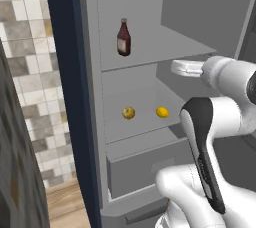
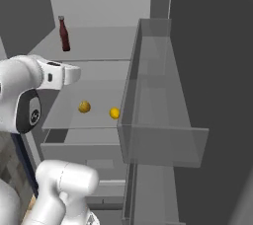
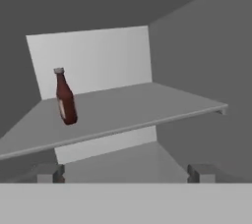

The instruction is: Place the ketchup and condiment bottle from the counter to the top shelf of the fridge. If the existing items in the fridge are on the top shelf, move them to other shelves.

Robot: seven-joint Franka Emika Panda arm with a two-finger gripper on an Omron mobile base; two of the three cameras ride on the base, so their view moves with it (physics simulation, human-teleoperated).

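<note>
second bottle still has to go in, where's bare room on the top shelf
The top shelf is bare from the ketchup bottle across to the right wall. Only a spot at its left, towards the front, is taken. The shelf below holds two yellow fruits, so it is more crowded.

The ketchup bottle (image 1: 123, 37) has a dark red, smooth, slightly glossy body with a pale label. The fridge shelves (image 1: 165, 47) are smooth, matt grey. The door bin (image 2: 163, 120) is translucent, glass-like plastic. The two round yellow fruits (image 1: 129, 113) look matt. The wall tiles (image 1: 30, 57) have a mottled stone finish.
</note>
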